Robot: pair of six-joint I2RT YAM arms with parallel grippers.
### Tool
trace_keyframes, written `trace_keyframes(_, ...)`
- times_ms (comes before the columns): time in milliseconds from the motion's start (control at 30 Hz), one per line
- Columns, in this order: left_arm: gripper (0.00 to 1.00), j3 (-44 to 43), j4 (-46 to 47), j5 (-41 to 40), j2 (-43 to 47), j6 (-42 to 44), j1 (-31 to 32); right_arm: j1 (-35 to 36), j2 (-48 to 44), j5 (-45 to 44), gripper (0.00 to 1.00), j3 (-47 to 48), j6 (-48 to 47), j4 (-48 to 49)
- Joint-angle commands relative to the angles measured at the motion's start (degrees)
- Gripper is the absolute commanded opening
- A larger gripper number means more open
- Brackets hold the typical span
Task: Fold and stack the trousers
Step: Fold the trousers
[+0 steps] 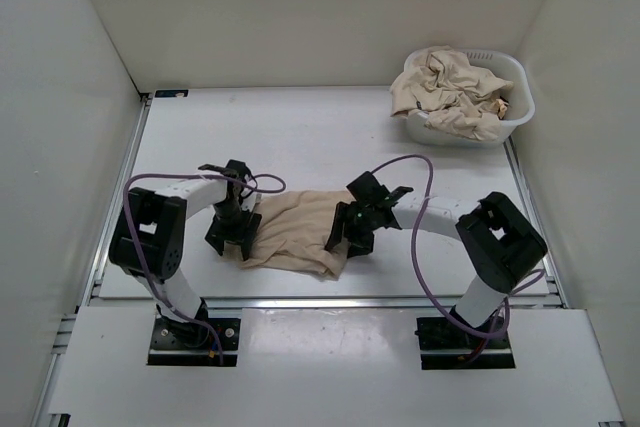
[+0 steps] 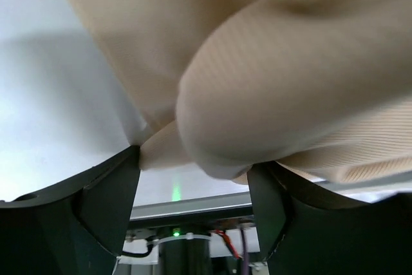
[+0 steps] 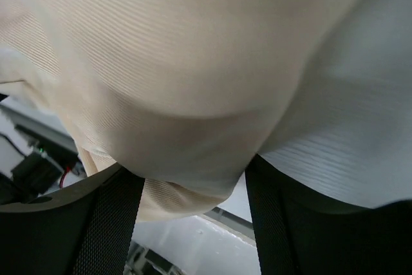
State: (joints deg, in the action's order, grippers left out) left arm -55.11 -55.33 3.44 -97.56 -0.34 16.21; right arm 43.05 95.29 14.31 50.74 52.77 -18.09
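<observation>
From above: a folded pair of beige trousers (image 1: 298, 232) lies on the white table (image 1: 300, 137), near the front edge and between the two arms. The left gripper (image 1: 233, 244) points down at the cloth's left edge and the right gripper (image 1: 346, 237) at its right edge. A white basket (image 1: 521, 78) in the far right corner holds crumpled beige cloth (image 1: 450, 92).

From the left wrist: the trousers (image 2: 290, 82) fill most of the frame, and a rounded fold bulges into the left gripper (image 2: 193, 162). The dark fingers (image 2: 109, 198) stand wide apart and the fold touches both. Whether they pinch it cannot be told.

From the right wrist: ribbed beige fabric of the trousers (image 3: 193, 62) hangs across the view and sags into the right gripper (image 3: 193, 175). Its fingers (image 3: 116, 223) are also set wide, with cloth filling the gap between them. A firm grip cannot be confirmed here.
</observation>
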Motion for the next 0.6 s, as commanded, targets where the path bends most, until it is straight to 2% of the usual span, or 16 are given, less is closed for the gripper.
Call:
trace_keyframes(0,0.76,4.2,5.0,-6.5,2.9,0.3,-0.1,0.3,3.8,7.0,0.65,-1.7,-5.0,2.9)
trace_keyframes(67,0.76,5.4,5.1,-6.5,3.5,0.3,-0.1,0.3,4.4,6.3,0.57,-1.7,-6.1,1.7)
trace_keyframes(133,0.76,6.1,5.1,-7.0,4.9,0.3,-0.1,-0.8,4.4,6.3,0.38,-1.7,-7.2,1.7)
trace_keyframes(200,0.76,6.1,5.1,-7.0,6.1,0.3,-0.1,-1.9,4.4,5.0,0.04,-1.7,-8.5,-1.1)
trace_keyframes(233,0.76,6.1,4.4,-7.0,7.2,0.3,-0.1,-3.0,4.4,4.3,0.01,-1.7,-10.7,-2.5)
trace_keyframes(300,0.76,5.4,2.8,-7.0,7.9,0.3,-0.1,-4.3,2.9,3.8,0.00,-0.6,-14.4,-7.9)
trace_keyframes(367,0.76,4.8,0.9,-7.0,8.4,0.3,-0.1,-6.1,2.9,1.4,0.00,2.2,-22.6,-13.3)
trace_keyframes(400,0.76,4.0,0.1,-7.0,8.4,0.3,-0.1,-6.1,2.9,0.3,0.00,3.6,-25.8,-19.6)
trace_keyframes(467,0.79,2.0,-2.4,-1.6,9.0,0.3,-0.1,-6.8,3.5,-1.2,0.00,7.8,-33.8,-24.9)
trace_keyframes(500,0.81,-1.2,-5.4,1.0,9.1,0.3,-0.1,-7.4,3.5,-1.2,0.05,9.0,-35.8,-28.5)
trace_keyframes(533,0.83,-3.3,-7.0,3.8,9.1,0.3,-0.1,-7.4,4.2,-1.2,0.22,10.2,-37.4,-29.8)
trace_keyframes(567,0.84,-5.6,-8.3,9.4,9.6,0.3,-0.1,-7.4,4.9,-0.6,0.30,12.5,-39.7,-30.9)
